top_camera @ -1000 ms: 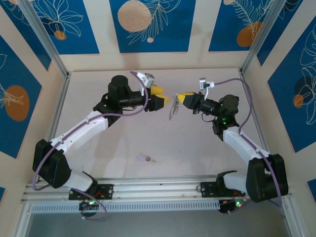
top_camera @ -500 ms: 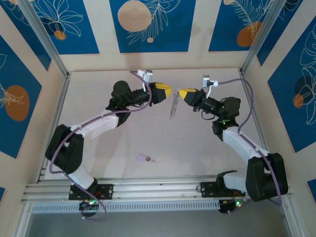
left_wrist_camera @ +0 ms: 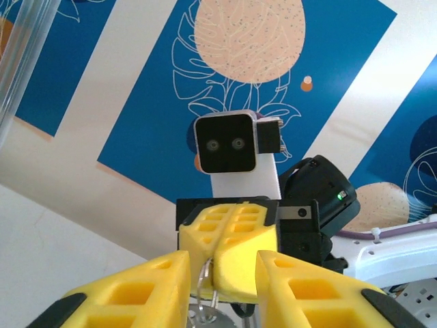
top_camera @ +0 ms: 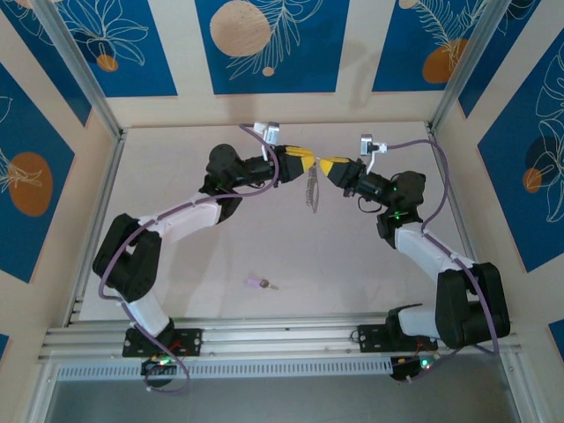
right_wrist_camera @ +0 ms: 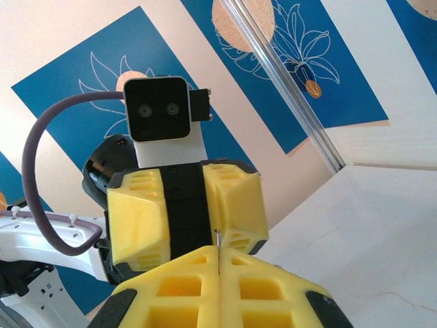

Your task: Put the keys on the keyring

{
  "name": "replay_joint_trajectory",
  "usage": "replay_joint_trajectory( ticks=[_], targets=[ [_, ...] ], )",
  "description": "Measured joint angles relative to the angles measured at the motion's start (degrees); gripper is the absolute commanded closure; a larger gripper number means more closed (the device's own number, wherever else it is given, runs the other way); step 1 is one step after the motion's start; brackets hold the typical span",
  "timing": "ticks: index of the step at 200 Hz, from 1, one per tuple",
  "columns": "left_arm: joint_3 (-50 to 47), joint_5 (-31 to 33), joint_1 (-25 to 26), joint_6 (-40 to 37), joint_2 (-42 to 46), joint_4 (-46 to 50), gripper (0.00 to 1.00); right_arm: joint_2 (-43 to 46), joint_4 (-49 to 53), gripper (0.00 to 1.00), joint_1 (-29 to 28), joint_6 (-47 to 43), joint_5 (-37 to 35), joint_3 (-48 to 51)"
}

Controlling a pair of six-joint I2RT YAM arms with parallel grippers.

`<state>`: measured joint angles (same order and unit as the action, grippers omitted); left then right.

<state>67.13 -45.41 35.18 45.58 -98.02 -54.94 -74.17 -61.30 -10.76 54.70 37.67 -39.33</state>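
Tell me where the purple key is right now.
Top view: the purple key lies on the table near the front rail, slightly left of centre.

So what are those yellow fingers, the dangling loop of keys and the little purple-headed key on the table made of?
Yellow fingers: matte plastic, probably; hollow ribbed pockets suggest moulding or printing. Keyring: looks like thin metal, glinting grey-silver, though small here. Purple-headed key: lilac head likely plastic, silvery shank likely metal; too small to be sure.
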Motion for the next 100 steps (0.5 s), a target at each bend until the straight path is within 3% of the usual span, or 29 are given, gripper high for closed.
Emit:
replay_joint_trajectory(
  ticks=[100],
  targets=[
    [0.0, 0.1, 0.5, 0.0, -0.5, -0.7, 0.67, 0.0, -1.3, 1.00, 0.8, 1.3, -0.1, 0.6]
  ],
)
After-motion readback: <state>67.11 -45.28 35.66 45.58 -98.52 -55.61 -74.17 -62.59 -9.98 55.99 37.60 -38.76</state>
